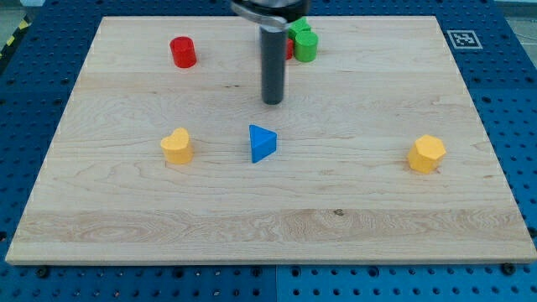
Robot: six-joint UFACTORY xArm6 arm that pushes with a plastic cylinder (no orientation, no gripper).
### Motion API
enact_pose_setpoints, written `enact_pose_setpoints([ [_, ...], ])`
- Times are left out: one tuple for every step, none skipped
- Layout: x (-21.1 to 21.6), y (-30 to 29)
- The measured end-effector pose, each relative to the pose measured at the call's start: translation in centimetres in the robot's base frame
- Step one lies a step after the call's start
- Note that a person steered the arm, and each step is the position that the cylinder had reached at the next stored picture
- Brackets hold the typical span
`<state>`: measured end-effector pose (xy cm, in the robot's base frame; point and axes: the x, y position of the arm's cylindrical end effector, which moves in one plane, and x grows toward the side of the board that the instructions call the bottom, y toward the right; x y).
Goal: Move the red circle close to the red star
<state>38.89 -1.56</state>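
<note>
Pale wooden board [352, 210] lay on blue pegboard table [516, 101]. Red cylindrical circle block [183, 52] sat far left; red star [289, 48] mostly hidden behind rod. My tip [273, 101], no fingers, stood between them, touching neither.

a robotics lab bench set up for tabletop pushing trials

a pale wooden board [268, 210] lies on a blue perforated bench top [503, 101], with a black-and-white fiducial marker [463, 39] beside its top right corner, yellow-black hazard tape [10, 38] at the view's top left, and small coloured blocks spread over the wood.
</note>
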Motion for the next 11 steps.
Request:
enact_pose_setpoints([
  [-1.0,-5.6],
  [-2.6,-11.6],
  [-6.0,-16.8],
  [-8.8,-18.2],
  [-9.9,-17.9],
  [-11.7,-16.5],
  [-10.7,-14.4],
  [-9.7,-14.1],
  [-8.7,-13.0],
  [-7.3,-11.6],
  [-6.5,-9.2],
])
